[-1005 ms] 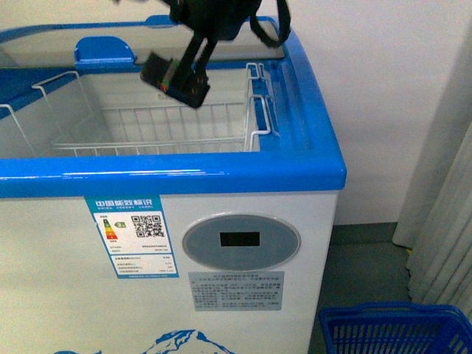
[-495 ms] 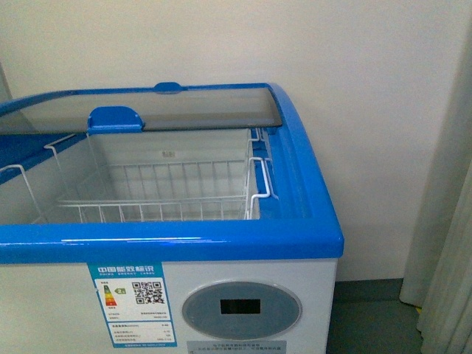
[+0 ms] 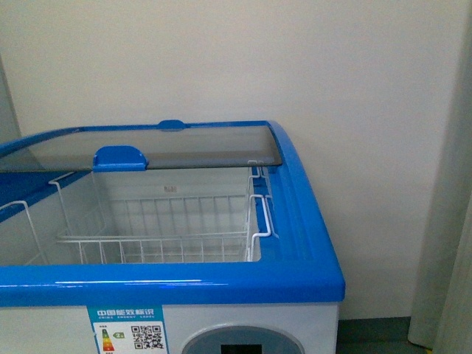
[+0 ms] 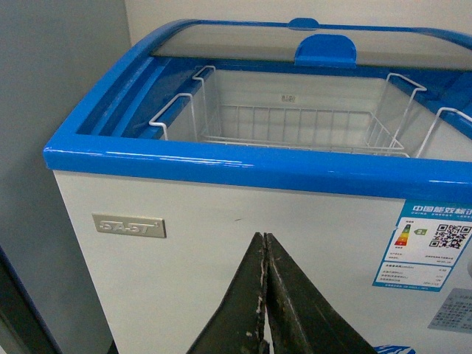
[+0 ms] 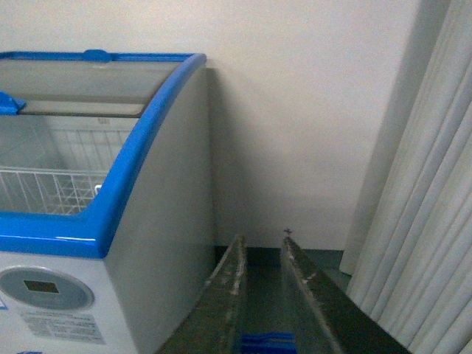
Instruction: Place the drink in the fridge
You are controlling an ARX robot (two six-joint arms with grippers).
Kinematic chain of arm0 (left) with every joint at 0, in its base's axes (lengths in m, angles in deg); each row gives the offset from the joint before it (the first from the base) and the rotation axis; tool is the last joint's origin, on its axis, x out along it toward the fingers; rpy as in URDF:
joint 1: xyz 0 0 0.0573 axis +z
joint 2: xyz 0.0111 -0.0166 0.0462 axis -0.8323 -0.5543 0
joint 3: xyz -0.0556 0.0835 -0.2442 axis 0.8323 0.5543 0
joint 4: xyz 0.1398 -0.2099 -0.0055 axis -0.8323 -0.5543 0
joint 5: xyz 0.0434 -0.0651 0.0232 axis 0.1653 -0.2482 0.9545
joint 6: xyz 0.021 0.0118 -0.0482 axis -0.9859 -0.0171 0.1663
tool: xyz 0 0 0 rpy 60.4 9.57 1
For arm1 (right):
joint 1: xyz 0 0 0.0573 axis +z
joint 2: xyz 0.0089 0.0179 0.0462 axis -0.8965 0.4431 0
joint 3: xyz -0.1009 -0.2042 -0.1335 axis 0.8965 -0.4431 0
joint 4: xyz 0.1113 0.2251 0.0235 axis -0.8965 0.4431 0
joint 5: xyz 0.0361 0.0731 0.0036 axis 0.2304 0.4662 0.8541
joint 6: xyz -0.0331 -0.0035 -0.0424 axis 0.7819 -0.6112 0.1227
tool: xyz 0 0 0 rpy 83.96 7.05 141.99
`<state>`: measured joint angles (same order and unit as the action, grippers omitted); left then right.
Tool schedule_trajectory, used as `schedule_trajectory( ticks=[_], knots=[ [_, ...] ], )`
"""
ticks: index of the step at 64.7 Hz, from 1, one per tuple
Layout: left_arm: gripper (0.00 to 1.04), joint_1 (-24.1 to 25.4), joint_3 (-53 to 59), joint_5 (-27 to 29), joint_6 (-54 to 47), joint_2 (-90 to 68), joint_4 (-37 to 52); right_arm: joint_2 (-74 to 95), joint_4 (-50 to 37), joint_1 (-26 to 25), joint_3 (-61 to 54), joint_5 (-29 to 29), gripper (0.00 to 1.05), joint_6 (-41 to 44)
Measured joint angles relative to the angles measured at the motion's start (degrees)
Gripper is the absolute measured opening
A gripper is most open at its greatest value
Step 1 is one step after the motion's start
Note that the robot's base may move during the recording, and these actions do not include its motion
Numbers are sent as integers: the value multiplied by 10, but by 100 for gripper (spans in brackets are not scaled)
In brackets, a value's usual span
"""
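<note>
white fridge [image 3: 243,328] with blue rim, white wire basket [image 3: 184,221], pale grey curtain [image 5: 420,184].

We can read a few things on the fridge [image 4: 184,251]: a silver nameplate [image 4: 128,226] near its upper left front corner, letters too blurry, and an energy label [image 4: 434,247] headed 中国能效标识 with a QR code under the blue rim.

You are facing the fridge [image 3: 310,243], its lid slid back toward twelve o'clock. A white wire basket [image 3: 184,236] hangs inside, hooked over the blue rim at three o'clock. You can see nothing lying in it.
</note>
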<state>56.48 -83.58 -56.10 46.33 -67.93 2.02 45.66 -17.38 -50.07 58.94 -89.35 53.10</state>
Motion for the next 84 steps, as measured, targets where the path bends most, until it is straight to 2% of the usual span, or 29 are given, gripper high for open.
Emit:
schedule_trajectory(
  ticks=[4, 8, 14, 20, 84],
  knots=[
    [3, 0, 0, -1, 0, 0, 0, -26, -11, -26, -28, 26, 2, 1],
    [3, 0, 0, 0, 0, 0, 0, -35, -17, -38, -43, 38, 3, 1],
    [3, 0, 0, 0, 0, 0, 0, -49, -20, -102, -70, 114, 3, 1],
    [3, 0, 0, 0, 0, 0, 0, -63, -27, -130, -88, 122, 3, 1],
    [3, 0, 0, 0, 0, 0, 0, -145, -53, -135, -181, 129, 3, 1]
  ],
)
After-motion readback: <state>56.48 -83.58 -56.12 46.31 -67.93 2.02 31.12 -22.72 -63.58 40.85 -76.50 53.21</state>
